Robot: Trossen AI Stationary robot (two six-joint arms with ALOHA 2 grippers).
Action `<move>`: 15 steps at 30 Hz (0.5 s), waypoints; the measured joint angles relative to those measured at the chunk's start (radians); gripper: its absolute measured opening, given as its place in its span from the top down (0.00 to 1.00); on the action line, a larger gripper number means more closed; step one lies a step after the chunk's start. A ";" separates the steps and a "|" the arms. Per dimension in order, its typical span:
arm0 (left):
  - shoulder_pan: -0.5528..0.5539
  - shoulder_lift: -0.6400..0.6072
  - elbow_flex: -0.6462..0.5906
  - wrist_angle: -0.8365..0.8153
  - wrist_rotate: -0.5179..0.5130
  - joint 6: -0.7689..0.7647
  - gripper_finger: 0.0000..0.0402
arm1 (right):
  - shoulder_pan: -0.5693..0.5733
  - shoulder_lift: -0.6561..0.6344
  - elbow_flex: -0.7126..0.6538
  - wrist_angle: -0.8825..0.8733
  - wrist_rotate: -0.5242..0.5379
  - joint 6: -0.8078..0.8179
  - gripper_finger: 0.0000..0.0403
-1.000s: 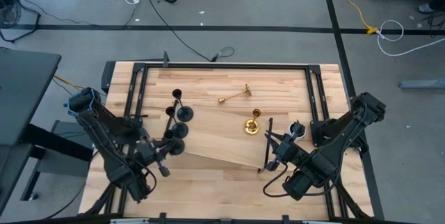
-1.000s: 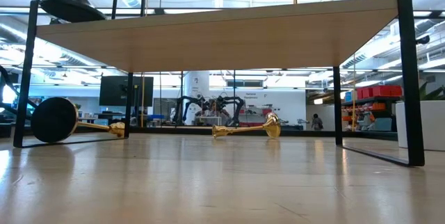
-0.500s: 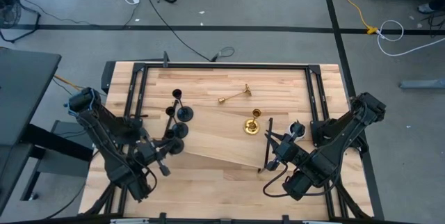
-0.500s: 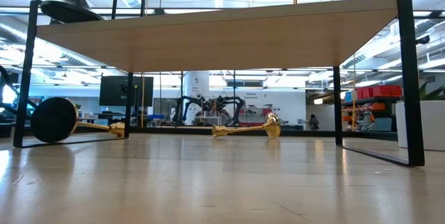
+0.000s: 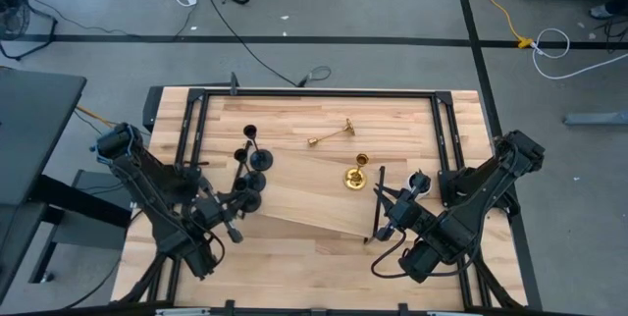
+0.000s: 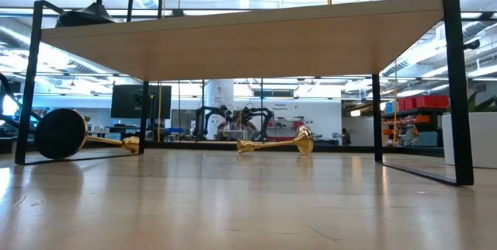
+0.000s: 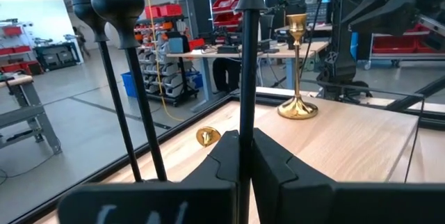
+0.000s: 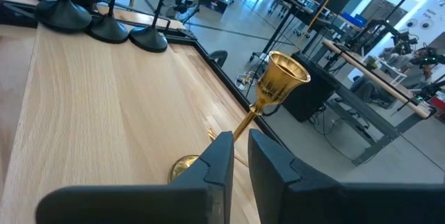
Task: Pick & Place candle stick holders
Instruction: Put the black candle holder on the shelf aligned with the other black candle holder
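Left wrist view has the left gripper (image 7: 240,161) clenched tight on the thin stem of a black candlestick (image 7: 245,57), held upright, with its cup and base both cut off. In the high view it's at the left end of the raised board (image 5: 314,208), right next to the other black holders (image 5: 257,159).

What changed: half a second ago the low view showed that black base as a wide tilted disc over the board's left corner. Now the base (image 6: 97,13) looks smaller and more level, and the left arm has nudged a bit in the overhead shot. My guess is it's being straightened up and lowered to stand with the group, so this placement is nearly done. I can't tell whether the base actually touches the wood yet.

The upright gold holder (image 5: 356,175) and the gold one lying flat (image 5: 332,135) haven't moved. The right gripper (image 5: 385,220) waits near the board's right end, its fingers nearly together on nothing.

Hard to read: the black disc with a gold bit (image 6: 58,133) lying under the board. The overhead doesn't show it at all.
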 joint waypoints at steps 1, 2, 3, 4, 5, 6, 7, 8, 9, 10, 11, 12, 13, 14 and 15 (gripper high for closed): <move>0.000 0.000 0.000 0.001 0.001 0.000 0.96 | 0.000 0.000 0.000 0.000 0.000 0.000 0.88; 0.000 0.000 0.000 0.006 0.002 0.000 0.95 | 0.000 0.000 0.000 0.000 0.000 0.000 0.88; 0.000 0.000 -0.001 0.015 0.003 0.000 0.94 | 0.000 0.000 0.000 0.000 0.000 0.000 0.88; 0.000 0.000 0.000 0.024 0.005 0.000 0.94 | 0.000 0.000 0.000 0.000 0.000 0.000 0.88; -0.001 0.000 0.005 0.026 0.011 0.000 0.94 | 0.000 0.000 0.000 0.000 0.000 0.000 0.88; -0.005 0.000 0.012 0.026 0.023 0.000 0.94 | 0.000 0.000 0.000 0.000 0.000 0.000 0.88; -0.010 0.000 0.017 0.026 0.035 0.004 0.94 | 0.000 0.000 0.000 0.000 0.000 0.000 0.88; -0.014 0.000 0.021 0.026 0.044 0.016 0.94 | 0.000 0.000 0.000 0.000 0.000 0.000 0.88; -0.018 0.000 0.023 0.027 0.050 0.022 0.95 | 0.000 0.000 0.000 0.000 0.000 0.000 0.88; -0.023 0.000 0.024 0.028 0.052 0.022 0.95 | 0.000 0.000 0.000 0.000 0.000 0.000 0.88; -0.028 0.000 0.024 0.033 0.054 0.021 0.95 | 0.000 0.000 0.000 0.000 0.000 0.000 0.88; -0.032 0.000 0.024 0.034 0.056 0.019 0.95 | 0.000 0.000 0.000 0.000 0.000 0.000 0.88; -0.035 0.000 0.024 0.034 0.058 0.019 0.95 | 0.000 0.000 0.000 0.000 0.000 0.000 0.88; -0.039 0.000 0.024 0.037 0.059 0.018 0.94 | 0.000 0.000 0.000 0.000 0.000 0.000 0.88; -0.039 0.000 0.024 0.043 0.057 0.018 0.94 | 0.000 0.000 0.000 0.000 0.000 0.000 0.88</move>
